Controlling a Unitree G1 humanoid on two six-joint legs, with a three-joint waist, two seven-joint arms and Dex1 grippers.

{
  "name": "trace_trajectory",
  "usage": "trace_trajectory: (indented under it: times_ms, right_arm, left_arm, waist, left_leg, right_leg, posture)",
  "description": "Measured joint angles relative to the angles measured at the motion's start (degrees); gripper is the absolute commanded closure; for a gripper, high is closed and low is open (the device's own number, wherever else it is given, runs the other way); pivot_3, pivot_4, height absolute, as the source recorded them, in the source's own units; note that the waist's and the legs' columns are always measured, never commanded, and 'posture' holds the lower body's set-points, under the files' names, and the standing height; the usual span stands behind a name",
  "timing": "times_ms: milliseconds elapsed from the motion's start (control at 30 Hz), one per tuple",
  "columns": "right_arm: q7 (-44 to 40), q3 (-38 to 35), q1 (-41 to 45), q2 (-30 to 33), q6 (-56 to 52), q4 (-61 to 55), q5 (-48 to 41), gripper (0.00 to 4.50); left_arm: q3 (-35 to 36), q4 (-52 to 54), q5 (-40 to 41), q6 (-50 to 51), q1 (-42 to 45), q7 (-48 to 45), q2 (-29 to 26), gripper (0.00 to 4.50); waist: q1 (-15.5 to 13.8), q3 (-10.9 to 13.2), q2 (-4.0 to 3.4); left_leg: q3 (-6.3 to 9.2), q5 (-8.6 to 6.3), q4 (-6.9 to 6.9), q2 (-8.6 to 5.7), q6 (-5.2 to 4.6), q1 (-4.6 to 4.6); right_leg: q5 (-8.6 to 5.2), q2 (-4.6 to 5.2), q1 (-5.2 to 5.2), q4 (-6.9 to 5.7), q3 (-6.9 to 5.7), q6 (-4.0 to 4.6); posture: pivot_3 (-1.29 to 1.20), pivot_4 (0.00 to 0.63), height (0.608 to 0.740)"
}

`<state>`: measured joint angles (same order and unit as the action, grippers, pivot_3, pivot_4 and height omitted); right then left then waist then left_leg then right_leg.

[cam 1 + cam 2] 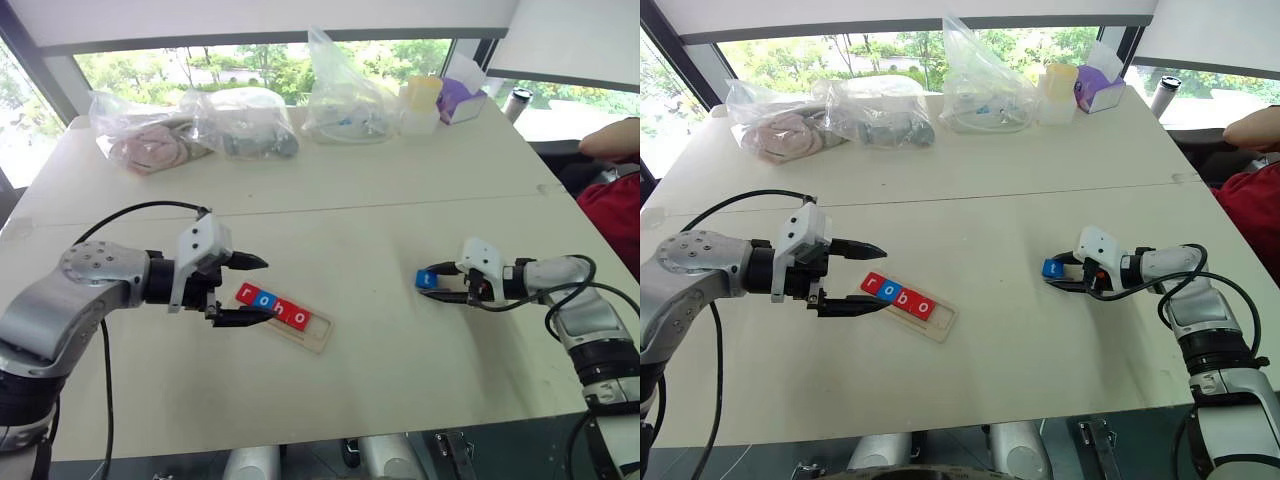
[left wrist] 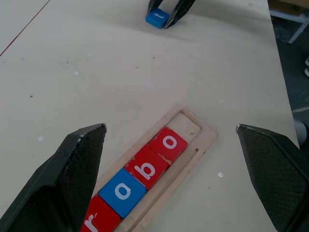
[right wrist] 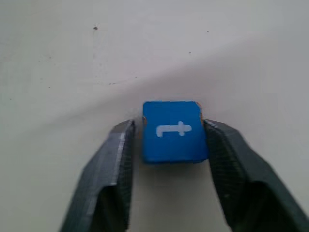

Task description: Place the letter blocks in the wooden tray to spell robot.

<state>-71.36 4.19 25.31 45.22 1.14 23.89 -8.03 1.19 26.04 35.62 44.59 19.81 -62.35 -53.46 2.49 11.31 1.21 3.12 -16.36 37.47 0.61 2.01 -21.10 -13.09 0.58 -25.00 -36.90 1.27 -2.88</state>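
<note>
Left arm: silver-grey, reaching in from the left edge, forearm about level, black cable looping over it. Left hand (image 1: 245,290), white housing with two black fingers, spread wide, one finger above the other.

Right arm: silver-grey, bent at the elbow, forearm pointing toward the left hand, well apart from it. Right hand (image 1: 436,284), low, black fingers (image 3: 113,164) closing around a small blue square block (image 3: 174,131).

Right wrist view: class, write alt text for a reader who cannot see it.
The right end effector is closing around a blue block bearing a white letter t, one black finger at each side. The block rests on the pale table.
</note>
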Motion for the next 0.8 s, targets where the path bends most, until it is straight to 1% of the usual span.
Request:
trace_trajectory:
  times_ms: [67,133,200,267,333,467,533,667,800]
  right_arm:
    - [0.01,0.0,0.01,0.0,-0.4,-0.04,-0.06,3.34]
    - [0.85,-0.13,-0.37,-0.18,-5.11,-3.1,-0.64,3.34]
    - [2.62,-0.04,-1.39,-0.87,-14.45,-12.07,-2.61,3.34]
    - [6.01,1.34,-1.49,-2.6,-24.43,-23.87,-4.05,3.34]
    - [9.84,3.83,-1.43,-4.51,-32.9,-34.34,-4.55,3.34]
    - [18.05,9.36,-1.29,-7.75,-50.77,-49.26,-4.66,3.34]
    - [21.63,11.63,-1.12,-9.1,-57.75,-53.85,-4.73,3.34]
    - [26.28,14.02,0.64,-11.47,-66.59,-60.01,-5.87,3.34]
    - [29.59,16.16,0.77,-12.43,-71.4,-62.15,-6.87,3.34]
  left_arm:
    - [0.02,-0.02,0.01,-0.04,-0.21,0.07,-0.34,0.0]
    - [0.06,-0.29,-0.11,-0.35,-1.26,-0.3,-1.26,0.0]
    - [0.05,-1.32,-0.59,-1.25,-1.86,-1.41,-2.9,0.0]
    - [0.1,-1.97,-1.56,-2.62,-2.53,-2.62,-4.87,0.0]
    - [0.12,-2.7,-2.45,-3.91,-3.39,-3.58,-5.79,0.0]
    - [0.23,-3.57,-3.43,-5.58,-6.02,-5.07,-7.6,0.0]
    - [0.28,-3.49,-3.7,-6.16,-6.64,-5.17,-7.7,0.0]
    - [0.28,-3.39,-3.74,-6.34,-6.95,-4.88,-7.48,0.0]
    - [0.27,-3.29,-3.77,-6.35,-6.95,-3.83,-6.65,0.0]
  waist:
    - [0.0,0.0,0.0]
    - [-0.01,0.0,-0.01]
    - [0.21,0.0,-0.02]
    - [0.27,0.0,-0.03]
    - [0.01,-0.01,-0.05]
    - [-0.4,-0.01,-0.05]
    - [-0.5,-0.01,-0.05]
    - [-0.43,-0.02,-0.03]
    - [-0.33,-0.03,-0.02]
  left_leg:
    - [0.0,0.0,0.0,0.0,0.0,0.05]
    - [0.01,0.0,-0.01,0.0,0.0,0.08]
    - [-0.01,0.0,-0.02,0.02,0.0,0.08]
    - [0.01,0.0,-0.11,0.07,0.0,0.08]
    - [0.18,0.0,-0.17,0.08,0.01,0.06]
    - [0.22,0.01,-0.13,0.06,0.03,-0.21]
    - [0.16,0.02,-0.08,-0.01,0.03,-0.27]
    - [0.11,0.01,-0.01,-0.03,0.03,-0.28]
    - [0.13,0.01,-0.02,-0.01,0.03,-0.25]
  right_leg:
    - [0.0,0.0,0.05,-0.01,0.0,0.0]
    - [0.0,0.0,0.06,-0.03,0.01,0.0]
    - [0.01,-0.02,-0.05,-0.17,0.04,-0.01]
    - [0.01,-0.07,-0.15,-0.26,0.04,0.01]
    - [-0.03,-0.09,-0.17,-0.27,-0.04,0.06]
    - [-0.07,-0.01,-0.33,-0.19,-0.15,0.14]
    - [-0.09,0.1,-0.35,-0.15,-0.12,0.13]
    - [-0.13,0.13,-0.33,-0.11,-0.07,0.18]
    - [-0.14,0.07,-0.33,-0.12,-0.1,0.19]
  posture:
    - [0.0,0.15,0.74]
    - [0.0,0.15,0.74]
    - [0.0,0.15,0.74]
    - [0.0,0.15,0.74]
    - [0.0,0.15,0.74]
    - [0.0,0.15,0.74]
    - [0.0,0.15,0.74]
    - [0.0,0.15,0.74]
    - [0.0,0.15,0.74]
